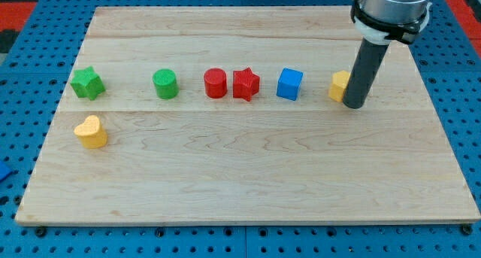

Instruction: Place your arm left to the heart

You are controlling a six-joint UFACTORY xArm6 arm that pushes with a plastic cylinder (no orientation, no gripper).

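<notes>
From my remote seat I see my tip (355,105) planted on the wooden board (248,175) far over at the view's right, in the upper half, right against a yellow block (339,86) whose right side the rod hides, so I cannot make out its shape. There are no fingers on this rig, only the straight dark rod, so nothing is spread, pressed or pinching. The yellow heart (91,132) lies near the board's left edge, well apart from my tip, with the whole row of blocks between us. That row runs across the upper half: a green star (87,83) at the view's left, just above the heart; then a green cylinder (165,84); then a red cylinder (215,83) and a red star (246,84) close together with a narrow gap between them; then a blue cube (289,84) a little further right; and finally the half-hidden yellow block beside my tip. The heart sits alone, lower than the row, with bare wood to its right and below it. Around the board shows a blue pegboard (22,100) surface.
</notes>
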